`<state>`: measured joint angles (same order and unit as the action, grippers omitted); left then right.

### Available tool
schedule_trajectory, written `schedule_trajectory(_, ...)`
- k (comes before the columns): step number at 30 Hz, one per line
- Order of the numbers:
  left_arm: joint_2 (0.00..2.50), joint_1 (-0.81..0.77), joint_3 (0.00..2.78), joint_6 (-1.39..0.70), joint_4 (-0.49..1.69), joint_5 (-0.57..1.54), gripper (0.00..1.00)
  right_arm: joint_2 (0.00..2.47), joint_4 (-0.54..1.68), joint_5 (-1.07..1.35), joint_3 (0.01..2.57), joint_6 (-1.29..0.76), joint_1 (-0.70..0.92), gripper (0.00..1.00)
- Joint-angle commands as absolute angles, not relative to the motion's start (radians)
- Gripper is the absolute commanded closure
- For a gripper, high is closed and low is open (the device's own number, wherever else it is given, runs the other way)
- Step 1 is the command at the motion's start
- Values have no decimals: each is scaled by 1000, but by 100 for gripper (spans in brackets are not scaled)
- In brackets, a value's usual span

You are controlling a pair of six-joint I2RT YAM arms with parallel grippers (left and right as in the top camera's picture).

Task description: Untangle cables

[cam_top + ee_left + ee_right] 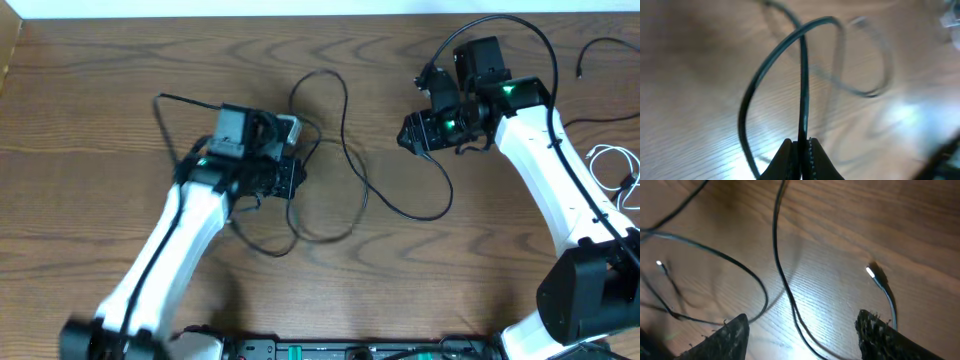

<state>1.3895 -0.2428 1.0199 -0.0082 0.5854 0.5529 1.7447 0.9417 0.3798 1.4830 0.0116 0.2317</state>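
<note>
Long black cables (345, 150) lie in tangled loops on the wooden table between my two arms. My left gripper (296, 178) is shut on a black cable; in the left wrist view the cable (802, 75) rises out of the shut jaws (801, 146) and curls into a loop above the table. My right gripper (406, 135) is open well above the table. In the right wrist view a black cable (777, 255) runs between its spread fingers (802, 325), not gripped, and a plug end (875, 274) lies near the right finger. A thin white cable (612, 160) lies at the far right.
Another black cable (600, 50) lies at the table's far right corner. The thicker robot wire (520, 30) arcs over the right arm. The arm bases stand at the front edge. The table's back edge meets a white wall.
</note>
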Motion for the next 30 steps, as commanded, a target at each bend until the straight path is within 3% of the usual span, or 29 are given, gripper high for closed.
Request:
schedule_trajectory(1, 1282, -242, 1039, -30, 601, 670, 92, 1740, 922, 468, 1490, 26, 263, 34)
schedule_trajectory(10, 1228, -242, 1039, -47, 613, 704, 93, 1740, 908, 598, 1490, 223, 392, 26)
schedule_trajectory(23, 1228, -242, 1039, -47, 613, 746, 92, 1744, 743, 543, 1489, 226, 457, 28)
schedule_trajectory(28, 1228, -242, 1039, -47, 613, 748, 93, 1754, 742, 521, 1482, 226, 466, 41)
schedule_trajectory(30, 1228, -242, 1039, -47, 613, 748, 93, 1754, 743, 502, 1482, 226, 466, 54)
